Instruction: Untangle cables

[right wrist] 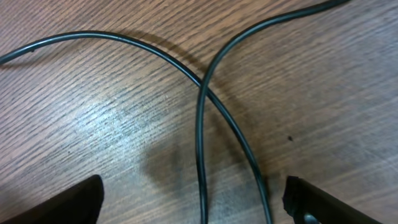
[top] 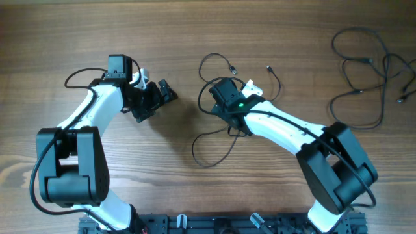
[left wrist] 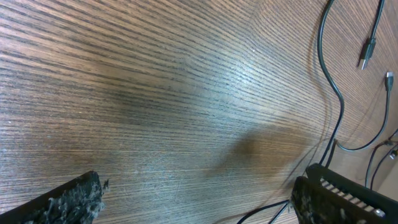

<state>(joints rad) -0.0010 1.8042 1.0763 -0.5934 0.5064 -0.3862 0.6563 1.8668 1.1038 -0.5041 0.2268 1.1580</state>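
Right claw (right wrist: 194,200) gapes wide, the cables (right wrist: 200,93) crossing at its 12 o'clock; I'd drop, nip just one, and pull it toward 3 o'clock. Left claw (left wrist: 200,198) wide, empty.

The left arm (top: 88,110) and the right arm (top: 279,123) are each made of smooth white link shells between bulky black joint housings, and a thick black cable (top: 67,82) loops beside the left one's white link. A small green light (top: 241,104) glows on the right arm's black wrist block. The left fingers (left wrist: 68,199) are black with rough, pale-flecked faces; the right fingers (right wrist: 62,202) are plain matte black.
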